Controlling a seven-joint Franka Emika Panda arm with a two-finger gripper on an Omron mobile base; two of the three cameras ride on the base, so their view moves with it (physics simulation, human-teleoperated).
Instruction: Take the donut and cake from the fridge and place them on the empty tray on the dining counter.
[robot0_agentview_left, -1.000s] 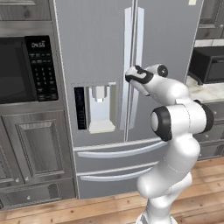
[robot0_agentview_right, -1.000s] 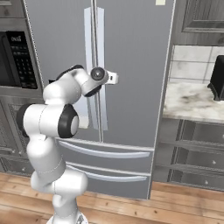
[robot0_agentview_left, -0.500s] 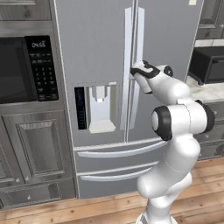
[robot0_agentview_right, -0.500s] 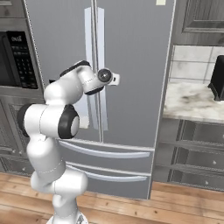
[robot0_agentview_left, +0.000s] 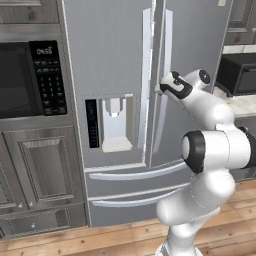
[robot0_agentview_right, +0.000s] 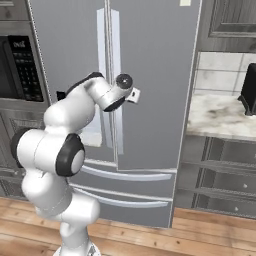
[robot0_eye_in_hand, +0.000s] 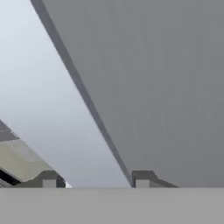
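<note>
Pincer (robot0_eye_in_hand: 92, 179) has eased wider at the fridge (robot0_agentview_left: 120, 75) door handle (robot0_agentview_left: 164, 90), holding nothing; right door looks slightly open, so opening it wider comes first.

Fridge (robot0_agentview_left: 115, 65) — smooth brushed grey steel

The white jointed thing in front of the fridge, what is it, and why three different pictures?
It is a robot arm on a driving base, shown in a simulated kitchen. Two pictures come from cameras on the base, behind the arm to its left and right. The third comes from a camera on its hand, pressed close to the grey fridge doors. The arm reaches toward the long vertical handles where the two doors meet. Its gripper shows as two small dark fingertips standing apart, with the door handle between them. A microwave sits to the fridge's left.
</note>
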